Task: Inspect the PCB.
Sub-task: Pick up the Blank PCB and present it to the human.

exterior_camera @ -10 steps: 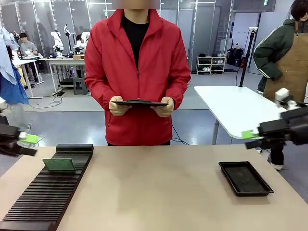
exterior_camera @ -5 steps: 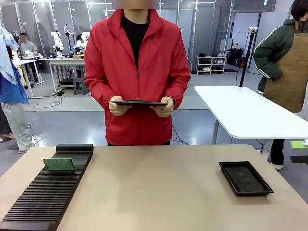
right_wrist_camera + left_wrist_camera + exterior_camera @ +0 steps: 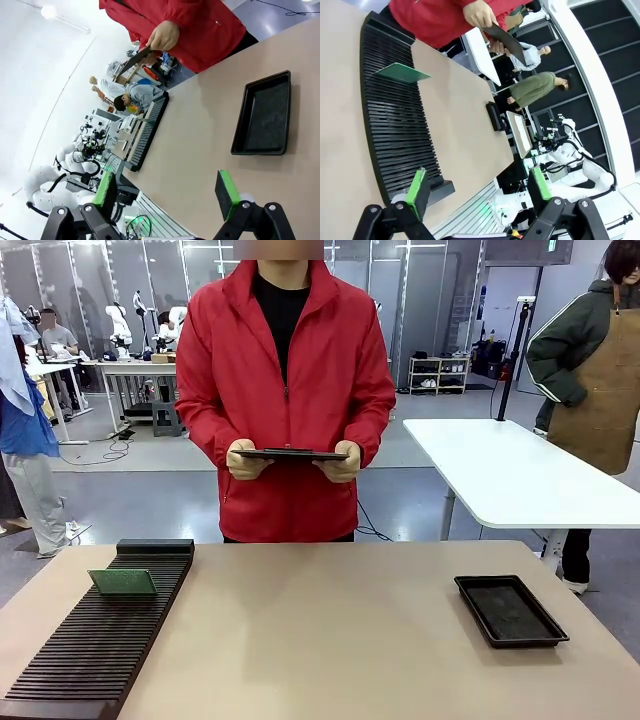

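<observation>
Near edge, left side: left gripper (image 3: 479, 182), jaws spread wide, nothing between the pads, well apart from the PCB.
Near edge, right side: right gripper (image 3: 166, 191), jaws spread wide, empty, apart from the tray.
Table (image 3: 320, 640), left side: black slotted rack (image 3: 90, 650), running from the near edge toward the far edge.
PCB (image 3: 122, 582): green, leaning in a slot near the far end of the rack; no gripper or hand touches it.
Table, right side: black tray (image 3: 510, 612), shallow, nothing in it.
Far side: person holding a dark tablet (image 3: 290, 454) level in both hands (image 3: 247, 460), above the table.
Progress: judged at the end. PCB left standing in the rack. Left to do: nothing.
</observation>
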